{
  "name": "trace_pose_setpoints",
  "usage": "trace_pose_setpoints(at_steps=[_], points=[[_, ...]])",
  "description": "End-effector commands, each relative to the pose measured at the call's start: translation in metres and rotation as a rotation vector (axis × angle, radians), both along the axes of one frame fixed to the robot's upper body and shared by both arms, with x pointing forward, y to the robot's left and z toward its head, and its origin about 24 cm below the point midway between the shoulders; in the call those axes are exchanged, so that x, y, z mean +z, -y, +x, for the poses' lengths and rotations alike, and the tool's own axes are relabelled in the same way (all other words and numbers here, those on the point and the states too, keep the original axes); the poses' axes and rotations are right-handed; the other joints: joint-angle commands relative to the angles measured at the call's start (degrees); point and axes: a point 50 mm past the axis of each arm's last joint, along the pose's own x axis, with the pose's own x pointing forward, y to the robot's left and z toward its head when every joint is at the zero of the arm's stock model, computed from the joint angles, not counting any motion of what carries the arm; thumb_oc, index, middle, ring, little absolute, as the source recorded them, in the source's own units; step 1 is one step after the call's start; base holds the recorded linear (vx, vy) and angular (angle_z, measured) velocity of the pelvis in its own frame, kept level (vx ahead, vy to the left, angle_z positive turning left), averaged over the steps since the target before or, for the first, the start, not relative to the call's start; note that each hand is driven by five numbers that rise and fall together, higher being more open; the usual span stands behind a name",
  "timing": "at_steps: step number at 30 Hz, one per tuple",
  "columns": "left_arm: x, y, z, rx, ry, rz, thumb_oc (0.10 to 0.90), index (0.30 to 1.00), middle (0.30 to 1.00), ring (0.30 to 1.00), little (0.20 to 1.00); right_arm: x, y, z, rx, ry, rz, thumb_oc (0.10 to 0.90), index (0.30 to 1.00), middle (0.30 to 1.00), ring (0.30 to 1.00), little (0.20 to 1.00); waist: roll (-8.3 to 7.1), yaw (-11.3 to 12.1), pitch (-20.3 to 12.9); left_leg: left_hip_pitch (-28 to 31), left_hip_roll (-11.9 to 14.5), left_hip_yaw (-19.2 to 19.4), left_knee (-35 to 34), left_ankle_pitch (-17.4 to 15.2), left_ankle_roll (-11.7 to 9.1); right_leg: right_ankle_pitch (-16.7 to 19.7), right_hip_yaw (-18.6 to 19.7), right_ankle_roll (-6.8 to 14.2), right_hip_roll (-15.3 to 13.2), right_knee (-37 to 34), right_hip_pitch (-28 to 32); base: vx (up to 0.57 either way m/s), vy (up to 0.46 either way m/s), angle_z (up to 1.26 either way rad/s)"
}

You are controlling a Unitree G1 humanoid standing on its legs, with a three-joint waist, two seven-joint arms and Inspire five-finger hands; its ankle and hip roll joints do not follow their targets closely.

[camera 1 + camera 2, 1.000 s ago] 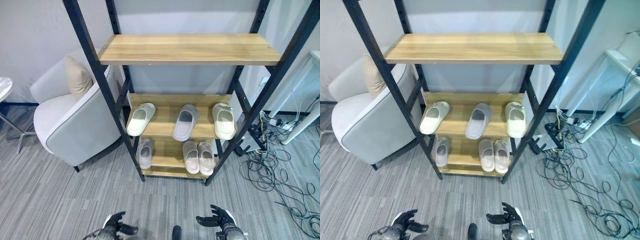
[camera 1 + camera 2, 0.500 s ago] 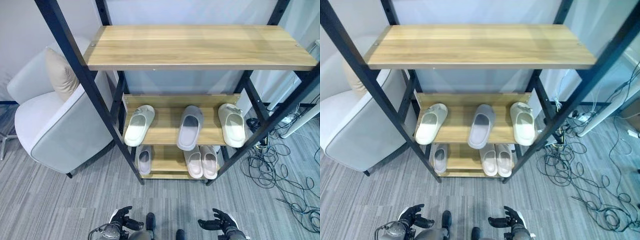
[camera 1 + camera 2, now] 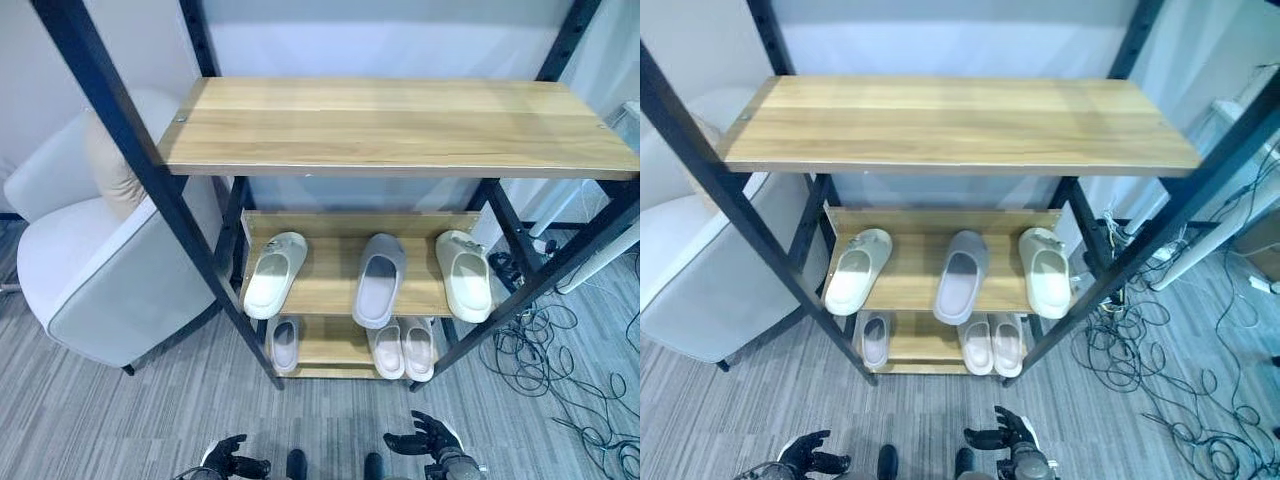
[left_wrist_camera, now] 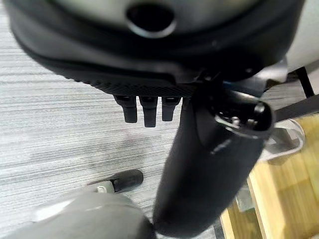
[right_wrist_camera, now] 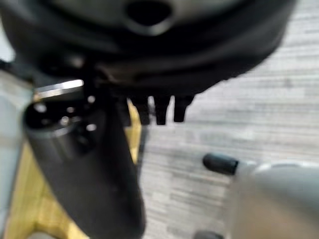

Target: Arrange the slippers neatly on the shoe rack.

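Six slippers on shoe rack (image 3: pixel 400 125): three on middle shelf (image 3: pixel 330 285), three on bottom. Since a second earlier, view closed on rack; slippers unmoved. Left hand (image 3: pixel 228 461), right hand (image 3: pixel 425 442) low, fingers relaxed, empty. Arranging not begun.

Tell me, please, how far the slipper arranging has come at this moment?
Not begun: all six slippers sit on the shoe rack. The pink pair lies side by side on the bottom shelf. In hand: nothing; the left hand and right hand hang low with relaxed fingers. Left: the cream slippers lie apart, a grey slipper between them, its likely mate below.
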Motion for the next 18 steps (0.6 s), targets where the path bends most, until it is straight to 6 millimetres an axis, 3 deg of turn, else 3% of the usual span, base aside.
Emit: trace_pose_setpoints(at_steps=[1,2,3,4,10,18], points=[[0.005,0.001,0.018,-0.039,0.049,0.010,0.800,0.900,0.900,0.900,0.900,0.015,0.005,0.019,0.027,0.123,-0.022,0.800,0.900,0.900,0.900,0.900,-0.40,0.4,-0.4,-3.0,-3.2,-1.8,5.0,-7.8,0.6,-5.4,0.1,3.0,-0.8,6.0,-3.0,0.00,0.000,-0.07],[0.005,0.001,0.018,-0.039,0.049,0.010,0.800,0.900,0.900,0.900,0.900,0.015,0.005,0.019,0.027,0.123,-0.022,0.800,0.900,0.900,0.900,0.900,-0.40,0.4,-0.4,-3.0,-3.2,-1.8,5.0,-7.8,0.6,-5.4,0.1,3.0,-0.8,6.0,-3.0,0.12,-0.200,-0.05],[0.003,0.014,0.015,-0.109,0.042,-0.010,0.800,0.900,0.900,0.900,0.900,0.025,-0.010,0.026,0.157,0.189,0.038,0.800,0.900,0.900,0.900,0.900,-0.42,0.8,-2.5,-1.2,-2.1,-2.6,0.3,-5.6,-1.3,-4.2,-0.3,1.9,1.0,-3.4,2.6,0.10,-0.237,0.08],[0.005,0.018,0.021,-0.133,0.066,-0.017,0.800,0.900,0.900,0.900,0.900,0.032,-0.018,0.034,0.227,0.227,0.063,0.800,0.900,0.900,0.900,0.900,-0.52,1.0,-2.6,-1.6,-2.0,-2.8,0.1,-5.2,-1.8,-4.2,-0.9,1.9,1.1,-4.2,3.0,0.09,-0.251,0.12],[0.010,0.025,0.032,-0.195,0.110,-0.026,0.800,0.900,0.900,0.900,0.900,0.064,-0.047,0.062,0.402,0.385,0.168,0.800,0.900,0.900,0.900,0.900,-0.17,1.6,-2.4,-2.3,-1.4,-3.4,0.1,-4.8,-2.7,-4.9,-2.1,1.9,1.3,-4.2,2.7,-0.02,-0.023,0.11],[0.005,0.031,0.022,-0.181,0.081,-0.033,0.800,0.900,0.900,0.900,0.900,0.099,-0.083,0.079,0.483,0.551,0.327,0.800,0.900,0.900,0.900,0.900,0.33,2.4,-2.4,-1.6,-0.7,-3.7,0.1,-4.8,-3.3,-5.6,-3.0,1.7,1.6,-4.2,3.6,0.01,-0.006,0.09]])
